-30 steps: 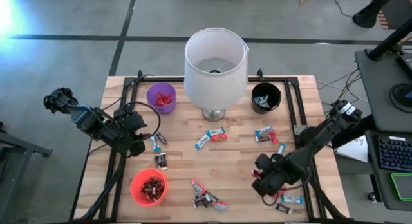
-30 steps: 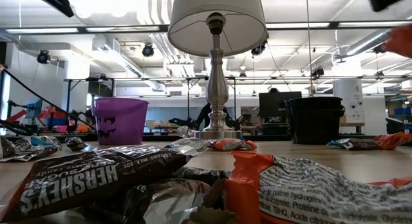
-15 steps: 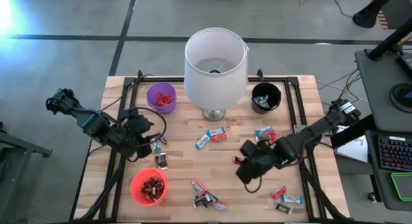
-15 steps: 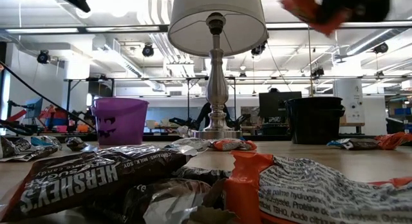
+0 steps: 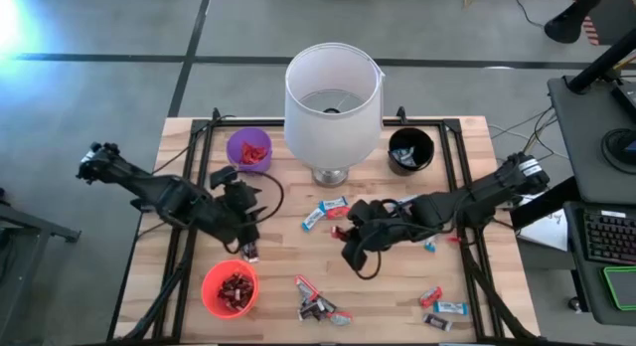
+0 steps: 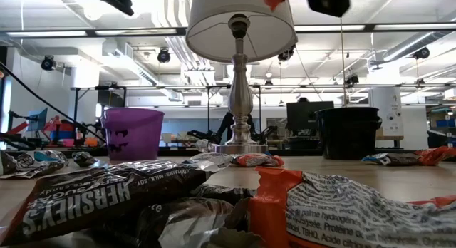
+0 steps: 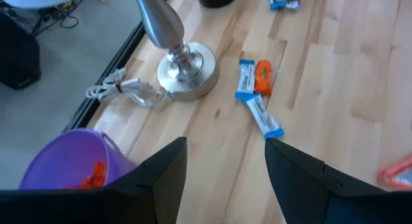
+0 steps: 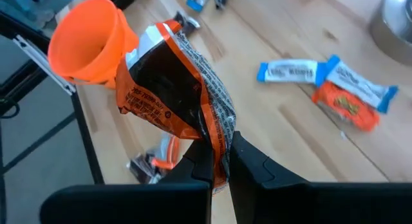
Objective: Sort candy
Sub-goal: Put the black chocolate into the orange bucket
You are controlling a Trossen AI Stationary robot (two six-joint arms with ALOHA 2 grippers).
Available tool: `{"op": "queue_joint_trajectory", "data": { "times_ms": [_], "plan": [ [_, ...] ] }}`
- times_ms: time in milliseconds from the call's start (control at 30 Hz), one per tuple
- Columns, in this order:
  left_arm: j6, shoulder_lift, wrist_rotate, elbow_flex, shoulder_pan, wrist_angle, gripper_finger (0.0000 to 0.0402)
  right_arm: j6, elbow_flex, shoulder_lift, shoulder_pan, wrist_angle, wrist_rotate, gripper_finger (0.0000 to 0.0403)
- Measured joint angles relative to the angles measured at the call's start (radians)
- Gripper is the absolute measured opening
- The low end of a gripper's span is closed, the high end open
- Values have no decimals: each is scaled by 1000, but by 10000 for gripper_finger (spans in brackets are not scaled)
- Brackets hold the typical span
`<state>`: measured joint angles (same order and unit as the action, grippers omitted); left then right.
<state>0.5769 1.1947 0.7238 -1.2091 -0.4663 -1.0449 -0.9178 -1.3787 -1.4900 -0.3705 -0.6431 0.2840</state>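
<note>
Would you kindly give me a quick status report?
Right gripper shut on an orange candy, mid-table. Left gripper open, empty, near purple cup. Lamp stands between cups.

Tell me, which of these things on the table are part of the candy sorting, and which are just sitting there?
Part of the job:
- candy scattered on the table
- orange-wrapped candy in the right gripper
- purple cup
- red cup
- black cup
- left gripper, open, empty

Just sitting there:
- lamp
- its cord
</note>
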Motion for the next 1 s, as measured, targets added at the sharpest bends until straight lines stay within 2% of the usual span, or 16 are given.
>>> {"op": "queue_joint_trajectory", "data": {
  "times_ms": [100, 467, 567, 1000],
  "plan": [
    [-48, 10, -23, 0, 33, 85, 191, 51, -42, -32, 12, -4, -2, 15],
    [-273, 70, -308, 1, 83, 416, 191, 161, -184, -115, 57, -2, -2, 15],
    [-316, 82, -367, 0, 94, 465, 191, 169, -197, -123, 61, 6, -2, 15],
    [-404, 132, -508, -1, 141, 607, 191, 169, -206, -152, 68, 55, -3, 15]
  ]
}}
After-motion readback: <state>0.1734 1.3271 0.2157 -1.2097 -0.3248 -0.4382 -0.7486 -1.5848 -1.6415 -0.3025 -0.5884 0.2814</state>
